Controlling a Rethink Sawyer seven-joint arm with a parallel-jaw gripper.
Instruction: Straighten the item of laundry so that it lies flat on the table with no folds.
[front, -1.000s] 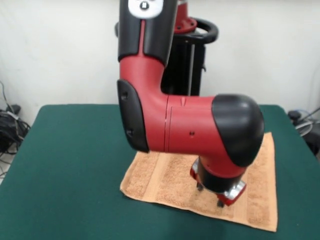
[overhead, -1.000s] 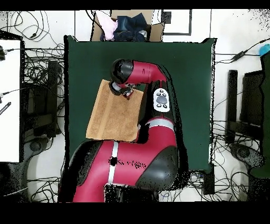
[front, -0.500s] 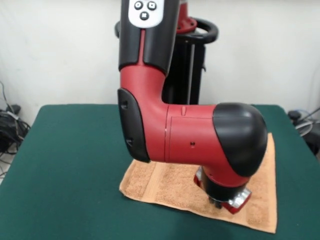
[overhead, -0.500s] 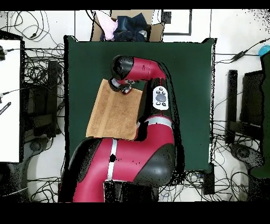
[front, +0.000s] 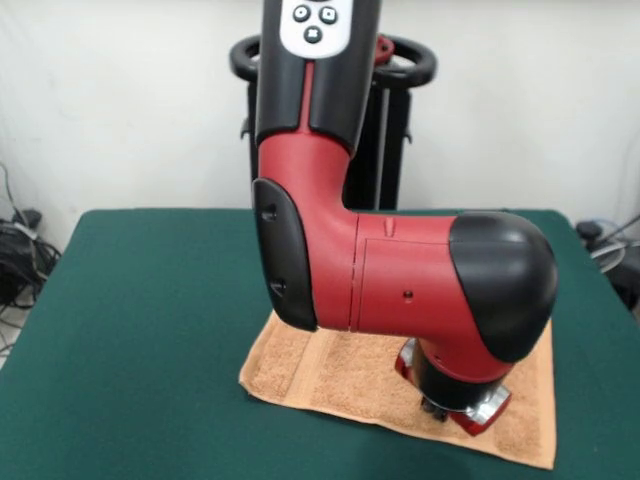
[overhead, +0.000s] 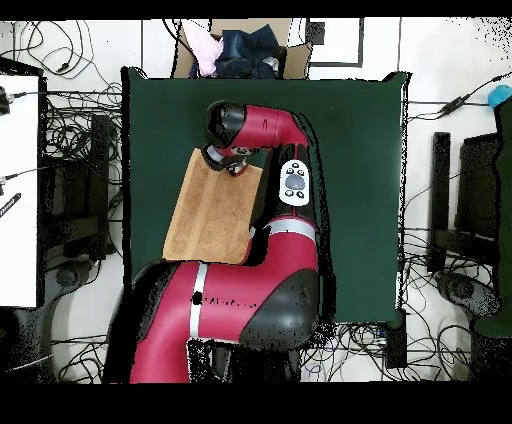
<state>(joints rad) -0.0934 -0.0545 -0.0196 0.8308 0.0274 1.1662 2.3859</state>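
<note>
we see the arm has sunk lower over the last second, its end effector (front: 452, 412) now pressed at the near edge of the towel (front: 330, 368); whether clenched we cannot tell. the towel lies near-flat on the green bench (front: 140, 330), near right, almost straightened.

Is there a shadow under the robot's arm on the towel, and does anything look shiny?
Front view: the light orange-tan terry cloth towel looks darker just under the red and black arm, a soft shadow, and the arm's black elbow cap shows a faint sheen. Overhead view: the dark green felt-like table looks evenly lit, with no glare; the end effector casts no clear shadow.
</note>
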